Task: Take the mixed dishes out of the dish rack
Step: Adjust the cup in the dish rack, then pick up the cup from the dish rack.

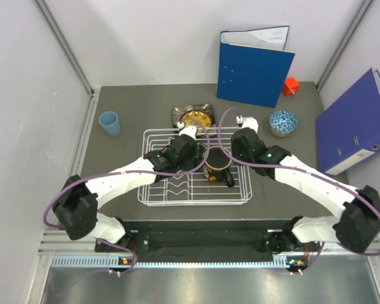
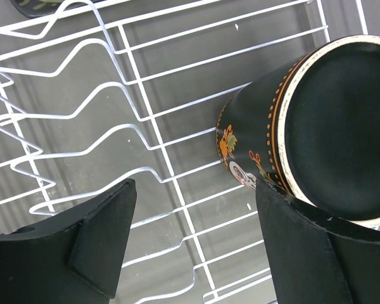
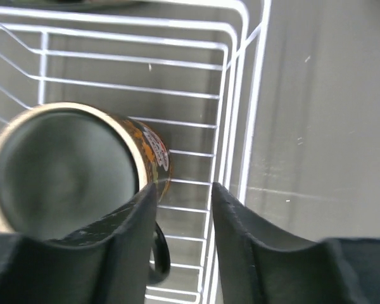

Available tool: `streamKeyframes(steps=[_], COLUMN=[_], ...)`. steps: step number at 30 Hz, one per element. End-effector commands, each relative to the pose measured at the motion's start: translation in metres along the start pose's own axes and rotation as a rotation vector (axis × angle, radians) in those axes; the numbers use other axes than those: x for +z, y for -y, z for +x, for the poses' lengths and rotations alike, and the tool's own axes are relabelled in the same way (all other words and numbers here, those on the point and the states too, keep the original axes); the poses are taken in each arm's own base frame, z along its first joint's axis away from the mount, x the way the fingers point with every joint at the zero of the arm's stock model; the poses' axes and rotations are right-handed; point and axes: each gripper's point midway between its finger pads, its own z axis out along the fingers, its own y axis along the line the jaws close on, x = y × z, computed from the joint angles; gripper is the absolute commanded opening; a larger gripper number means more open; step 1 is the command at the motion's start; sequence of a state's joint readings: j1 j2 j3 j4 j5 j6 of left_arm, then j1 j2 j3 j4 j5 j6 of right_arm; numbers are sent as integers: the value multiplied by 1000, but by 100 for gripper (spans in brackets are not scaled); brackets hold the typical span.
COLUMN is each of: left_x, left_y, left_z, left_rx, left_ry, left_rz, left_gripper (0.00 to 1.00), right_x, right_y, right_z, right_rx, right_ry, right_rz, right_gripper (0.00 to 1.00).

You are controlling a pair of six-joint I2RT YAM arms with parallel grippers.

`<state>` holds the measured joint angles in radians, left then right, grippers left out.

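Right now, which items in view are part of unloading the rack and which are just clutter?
Job: dish rack, dark mug inside it, light blue cup, yellow dish, black square plate under it, speckled bowl.
Clutter: far blue binder, right blue binder, red block.

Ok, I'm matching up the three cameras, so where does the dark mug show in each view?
Top external: the dark mug is just right of centre, in the right half of the rack.
Left wrist: the dark mug fills the right side, upper half.
Right wrist: the dark mug is on the left, at mid-height.
Shared landmark: the white wire dish rack beneath it.
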<state>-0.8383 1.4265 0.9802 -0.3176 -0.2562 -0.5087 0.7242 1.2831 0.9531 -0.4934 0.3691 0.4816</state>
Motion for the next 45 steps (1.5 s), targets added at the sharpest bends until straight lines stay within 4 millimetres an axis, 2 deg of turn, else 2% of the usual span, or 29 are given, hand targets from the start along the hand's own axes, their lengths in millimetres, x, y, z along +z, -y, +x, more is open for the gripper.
streamKeyframes(steps=[1,4,8,11,16,19,25,34,42,45], left_x=[-14,-14,-14,-15,-16,-16,-14,-24,-29,-29], left_y=[19,20,17,16,15,18,22,15,15,14], left_z=[-43,-41,-39,-39,-40,-42,-39,-43,-39,-35], left_rx=[-24,-25,-20,-14,-7,-12,-15,1,-9,-17], left_ry=[121,116,114,113,110,111,92,115,117,114], left_rz=[67,70,60,53,46,57,74,59,78,82], left_gripper=[82,82,83,83,84,85,86,89,89,89], right_x=[-40,-52,-62,-73,-81,-83,-72,-35,-17,-7], right_y=[-4,-5,-10,-10,-11,-20,-39,-42,-50,-55], right_z=[-38,-30,-7,2,19,28,43,64,50,52], right_rx=[18,-20,-102,-151,-222,-247,-276,-308,-296,-305], right_ry=[109,101,59,64,30,15,-21,-86,-56,-68], right_rz=[-51,-99,-173,-220,-269,-307,-331,-254,-203,-195], right_gripper=[43,44,44,45,46,46,45,43,40,40])
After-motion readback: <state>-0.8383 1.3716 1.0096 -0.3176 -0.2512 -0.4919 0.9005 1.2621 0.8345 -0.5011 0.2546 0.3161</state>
